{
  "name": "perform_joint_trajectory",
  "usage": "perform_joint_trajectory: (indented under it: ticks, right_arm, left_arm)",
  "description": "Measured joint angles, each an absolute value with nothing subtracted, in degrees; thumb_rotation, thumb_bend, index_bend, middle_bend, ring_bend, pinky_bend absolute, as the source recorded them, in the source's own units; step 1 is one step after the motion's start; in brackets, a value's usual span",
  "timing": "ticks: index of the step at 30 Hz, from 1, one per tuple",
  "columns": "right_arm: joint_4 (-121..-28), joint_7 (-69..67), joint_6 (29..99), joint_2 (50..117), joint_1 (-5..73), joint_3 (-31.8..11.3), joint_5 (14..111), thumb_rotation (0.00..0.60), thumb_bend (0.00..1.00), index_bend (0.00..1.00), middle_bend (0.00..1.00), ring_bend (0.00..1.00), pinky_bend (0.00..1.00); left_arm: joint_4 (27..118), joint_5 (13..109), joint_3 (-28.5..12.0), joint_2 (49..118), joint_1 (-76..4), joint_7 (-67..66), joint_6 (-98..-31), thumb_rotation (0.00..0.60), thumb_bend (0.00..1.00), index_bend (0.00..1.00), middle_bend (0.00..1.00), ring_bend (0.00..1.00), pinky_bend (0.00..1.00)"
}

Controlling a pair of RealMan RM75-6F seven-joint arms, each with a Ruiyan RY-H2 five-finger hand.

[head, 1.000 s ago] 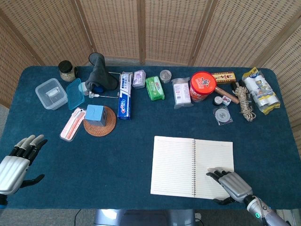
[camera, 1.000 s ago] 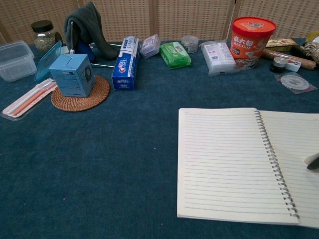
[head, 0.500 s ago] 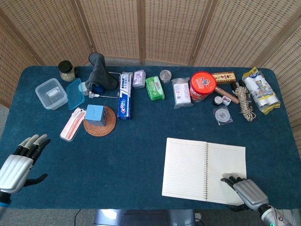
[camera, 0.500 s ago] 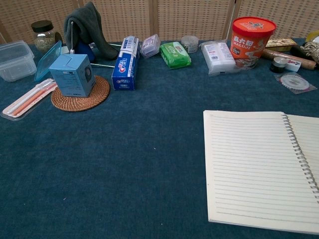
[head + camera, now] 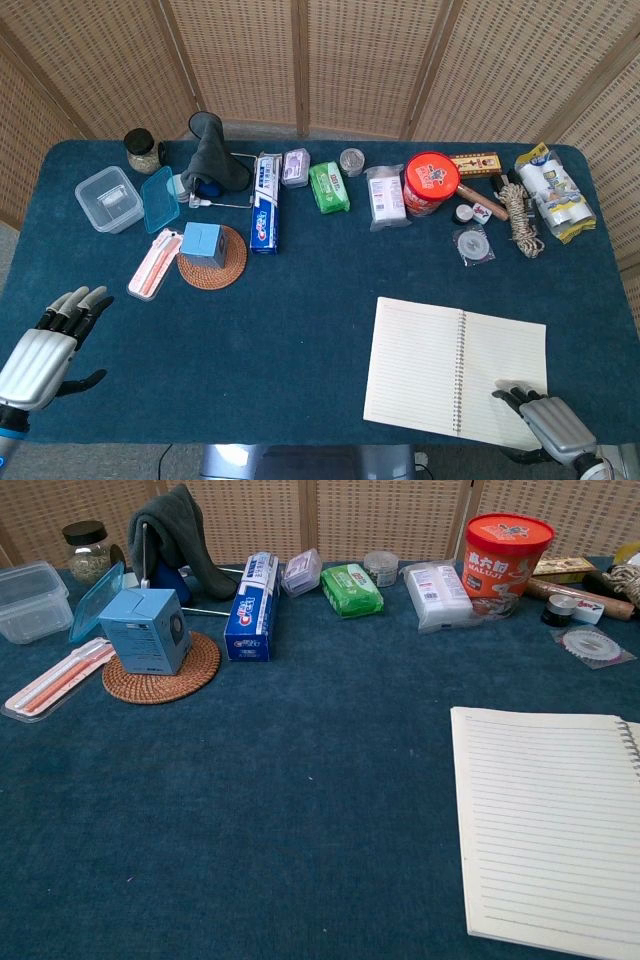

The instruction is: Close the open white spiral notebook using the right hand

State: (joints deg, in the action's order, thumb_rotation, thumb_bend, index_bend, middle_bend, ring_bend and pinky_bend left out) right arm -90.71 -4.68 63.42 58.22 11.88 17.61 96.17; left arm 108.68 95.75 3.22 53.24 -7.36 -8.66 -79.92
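The white spiral notebook (image 5: 455, 367) lies open and flat near the table's front right, its lined left page (image 5: 545, 825) filling the lower right of the chest view. My right hand (image 5: 548, 420) rests with its fingertips on the front corner of the right page, holding nothing; the chest view does not show it. At the front left edge my left hand (image 5: 45, 347) hovers with its fingers spread and nothing in it.
Along the back stand a red tub (image 5: 431, 183), green wipes (image 5: 329, 187), a toothpaste box (image 5: 264, 203), a grey cloth (image 5: 212, 155), clear boxes (image 5: 108, 199) and a blue cube on a woven coaster (image 5: 211, 258). Rope and packets (image 5: 545, 195) lie back right.
The notebook has slid to the right and toward the front edge under my right hand, which drew back the same way. The left hand has barely shifted.
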Motion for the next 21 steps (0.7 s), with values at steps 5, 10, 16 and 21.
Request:
perform_joint_trajectory:
  ticks: [5, 10, 16, 21]
  right_arm:
    - [-90.8, -4.7, 64.9, 58.2, 10.6, 18.1, 97.2, 0.370, 0.29, 0.16, 0.22, 0.12, 0.34]
    - [-90.8, -3.9, 67.2, 58.3, 9.7, 17.6, 98.1, 0.349, 0.30, 0.15, 0.19, 0.13, 0.34]
    - [-90.2, -2.3, 71.4, 58.5, 8.6, 16.3, 99.5, 0.331, 0.32, 0.09, 0.12, 0.16, 0.34]
    - [-87.9, -2.5, 73.3, 59.7, 7.2, 15.6, 99.8, 0.306, 0.31, 0.00, 0.01, 0.07, 0.31]
  left_arm:
    - [108.6, 95.9, 3.3, 53.4, -7.5, -8.7, -79.8, 0.600, 0.04, 0.03, 0.00, 0.00, 0.09]
    - [108.4, 95.9, 3.3, 53.5, -7.5, -8.3, -79.9, 0.600, 0.05, 0.03, 0.00, 0.00, 0.09]
    - [107.6, 95.6, 3.4, 53.6, -7.4, -7.4, -80.0, 0.600, 0.04, 0.03, 0.00, 0.00, 0.09]
    - [107.2, 95.5, 3.5, 53.6, -7.3, -7.0, -80.2, 0.600, 0.04, 0.03, 0.00, 0.00, 0.09]
